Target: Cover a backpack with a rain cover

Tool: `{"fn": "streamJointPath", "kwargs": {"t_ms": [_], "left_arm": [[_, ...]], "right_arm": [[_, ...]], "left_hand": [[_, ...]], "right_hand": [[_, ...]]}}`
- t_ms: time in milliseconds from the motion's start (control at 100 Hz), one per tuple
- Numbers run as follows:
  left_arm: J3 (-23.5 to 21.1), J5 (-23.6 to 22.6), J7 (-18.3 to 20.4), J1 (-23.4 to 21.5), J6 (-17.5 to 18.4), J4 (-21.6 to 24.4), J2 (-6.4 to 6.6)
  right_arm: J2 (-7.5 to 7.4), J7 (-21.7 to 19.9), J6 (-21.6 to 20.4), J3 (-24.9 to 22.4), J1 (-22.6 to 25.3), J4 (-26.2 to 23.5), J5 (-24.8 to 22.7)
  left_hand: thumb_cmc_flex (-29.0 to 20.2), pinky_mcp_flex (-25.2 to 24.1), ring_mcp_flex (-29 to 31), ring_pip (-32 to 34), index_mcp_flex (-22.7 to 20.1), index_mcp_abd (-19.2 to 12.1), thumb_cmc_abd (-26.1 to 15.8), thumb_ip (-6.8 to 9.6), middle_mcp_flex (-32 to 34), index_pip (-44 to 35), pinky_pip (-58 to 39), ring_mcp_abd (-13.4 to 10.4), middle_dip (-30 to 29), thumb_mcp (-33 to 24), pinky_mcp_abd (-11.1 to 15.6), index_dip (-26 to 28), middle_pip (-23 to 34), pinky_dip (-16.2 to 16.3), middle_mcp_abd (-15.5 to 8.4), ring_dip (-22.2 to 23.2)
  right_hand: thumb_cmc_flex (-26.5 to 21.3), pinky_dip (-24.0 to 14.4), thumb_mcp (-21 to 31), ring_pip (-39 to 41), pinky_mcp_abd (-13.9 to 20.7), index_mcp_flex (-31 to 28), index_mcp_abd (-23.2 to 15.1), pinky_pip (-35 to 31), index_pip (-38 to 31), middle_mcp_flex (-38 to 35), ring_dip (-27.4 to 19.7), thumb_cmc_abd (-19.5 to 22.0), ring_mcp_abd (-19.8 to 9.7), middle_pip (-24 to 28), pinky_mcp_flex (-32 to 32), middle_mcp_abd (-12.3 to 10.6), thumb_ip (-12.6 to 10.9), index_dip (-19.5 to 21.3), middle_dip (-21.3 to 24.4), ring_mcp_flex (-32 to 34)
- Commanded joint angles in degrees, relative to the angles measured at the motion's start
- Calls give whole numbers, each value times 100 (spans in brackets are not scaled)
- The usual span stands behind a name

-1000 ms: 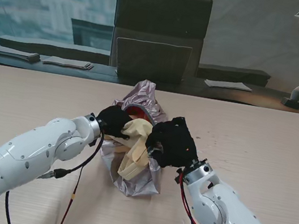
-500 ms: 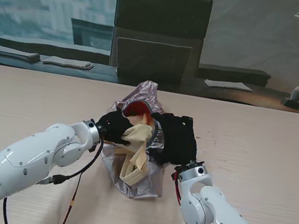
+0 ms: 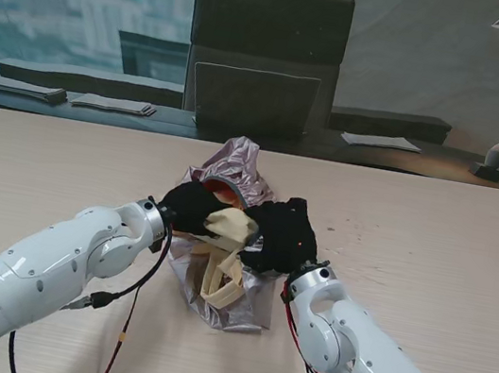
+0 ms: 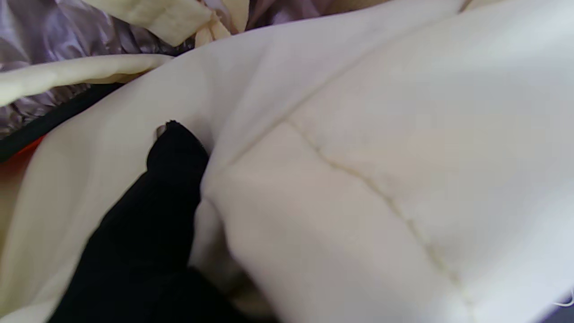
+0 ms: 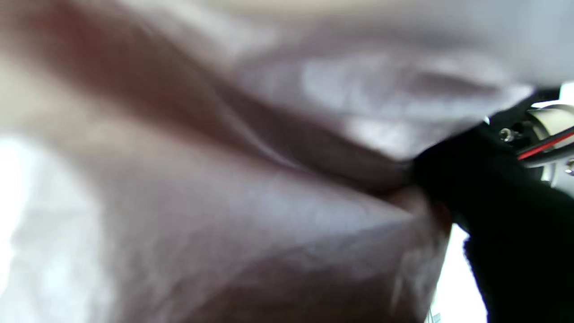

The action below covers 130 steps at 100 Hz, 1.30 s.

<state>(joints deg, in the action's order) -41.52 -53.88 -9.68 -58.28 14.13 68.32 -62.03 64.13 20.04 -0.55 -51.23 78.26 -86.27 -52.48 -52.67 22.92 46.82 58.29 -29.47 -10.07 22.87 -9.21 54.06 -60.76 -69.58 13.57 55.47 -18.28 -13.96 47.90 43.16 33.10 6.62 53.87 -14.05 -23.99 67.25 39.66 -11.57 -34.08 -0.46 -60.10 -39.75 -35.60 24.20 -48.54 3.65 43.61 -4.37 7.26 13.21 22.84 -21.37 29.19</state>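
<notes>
A small backpack with cream straps (image 3: 222,273) and a red top (image 3: 221,188) lies mid-table inside a shiny silver rain cover (image 3: 244,162). My black-gloved left hand (image 3: 190,207) presses against the cream fabric (image 4: 358,157) on the pack's left side, one fingertip (image 4: 172,148) tucked into a fold. My right hand (image 3: 281,236) rests half open against the cover's edge at the pack's right side; the right wrist view is filled with blurred silver cover (image 5: 224,202) beside my gloved fingers (image 5: 502,211).
The pale wooden table (image 3: 451,239) extends wide on both sides. A dark office chair (image 3: 265,55) stands behind the far edge. Papers (image 3: 380,141) and a small ornament (image 3: 497,158) lie on a dark ledge beyond.
My right hand rose over the pack's right side, then came back down and nearer to me with the cover. The left hand shifted slightly along the cream fabric. The red top is more covered.
</notes>
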Motion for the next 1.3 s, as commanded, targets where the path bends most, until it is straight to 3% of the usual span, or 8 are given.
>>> {"fn": "streamJointPath", "kwargs": {"t_ms": [0, 60, 110, 140, 460, 680, 1030, 1290], "left_arm": [[-34, 15, 21, -44, 89, 190, -79], [-54, 68, -5, -64, 119, 212, -98], [-58, 108, -32, -75, 140, 226, -114], [-59, 124, -47, -82, 153, 233, -121], [-239, 221, -94, -214, 269, 348, -139], [-932, -108, -61, -568, 438, 840, -28], [-2435, -59, 13, -1453, 483, 1629, 9], [-2601, -20, 414, -1447, -161, 1219, 66]], "right_arm": [[55, -161, 52, 41, 0, 20, -8], [80, -122, 76, 68, -20, 60, 67], [112, -33, 85, 93, -34, 104, 138], [123, 4, 90, 101, -38, 119, 159], [150, 360, -260, -68, 50, 247, 187], [97, 369, -622, -353, 186, 235, 125], [-9, 389, -1235, -768, 373, 260, -117], [34, 446, -1932, -1117, 562, 302, 189]], "left_hand": [[-484, 26, 379, 752, -145, -206, -399, 345, 212, -190, -212, -67, -31, -143, 67, -11, 320, 79, -120, 335], [-492, 27, 375, 743, -142, -205, -390, 345, 203, -198, -195, -65, -19, -152, 69, -12, 323, 68, -110, 330], [-487, 29, 370, 735, -144, -211, -395, 343, 204, -200, -190, -73, -16, -153, 69, -16, 322, 64, -120, 327], [-484, 28, 370, 731, -141, -215, -396, 342, 204, -201, -187, -77, -15, -154, 70, -17, 320, 62, -119, 325], [-242, 22, 273, 434, -185, -381, -312, 347, 174, -119, -56, -138, -161, -205, 174, -231, 94, -33, -268, 156], [1997, -1169, -1653, -713, 1540, 155, -629, 601, -2258, 1015, 190, -270, -1342, -317, 340, -858, -571, 98, -399, -392], [1606, -1702, -2531, -1147, 2182, -175, -993, 740, -3287, 1242, 412, -200, -1637, 385, 397, -957, -831, 54, -311, -777], [627, -1970, -2710, -1324, 1947, -312, -728, 595, -3385, 1346, 581, -108, -1821, -910, 310, -1343, -886, -37, -267, -962]], "right_hand": [[-383, -79, -7, 254, -58, -390, -327, -267, -167, -480, 129, 167, 60, 275, 30, 49, -220, 189, -150, 424], [-741, -97, 142, 488, -120, -841, -579, -503, -332, -1098, 205, 144, 64, 465, 208, -71, -288, 315, -257, 912], [-1257, 64, 142, 660, -187, -1083, -966, -730, -1064, -1726, 224, -121, 37, 536, 366, -181, 502, -172, -554, 1286], [-1513, 84, 117, 744, -219, -1161, -1146, -819, -1547, -2023, 234, -212, 24, 596, 461, -226, 626, -402, -669, 1464], [-2146, -6, 1009, 1472, -364, -2722, -1797, -1065, -2228, -3504, 376, -240, -1, 983, 892, 199, 461, 358, -1575, 2411], [-2211, -8, 1330, 1611, -355, -2915, -1802, -1054, -2215, -3513, 301, -395, 36, 1029, 861, 267, 496, 662, -1714, 2343], [-2141, 1, 1365, 1633, -270, -2964, -2037, -1036, -2067, -3373, 280, -343, -109, 1041, 736, 66, 487, 940, -1800, 2179], [-2070, 38, 1262, 1584, -186, -2958, -2299, -973, -1888, -3276, 288, -267, -283, 953, 617, -251, 501, 1192, -1841, 1892]]}}
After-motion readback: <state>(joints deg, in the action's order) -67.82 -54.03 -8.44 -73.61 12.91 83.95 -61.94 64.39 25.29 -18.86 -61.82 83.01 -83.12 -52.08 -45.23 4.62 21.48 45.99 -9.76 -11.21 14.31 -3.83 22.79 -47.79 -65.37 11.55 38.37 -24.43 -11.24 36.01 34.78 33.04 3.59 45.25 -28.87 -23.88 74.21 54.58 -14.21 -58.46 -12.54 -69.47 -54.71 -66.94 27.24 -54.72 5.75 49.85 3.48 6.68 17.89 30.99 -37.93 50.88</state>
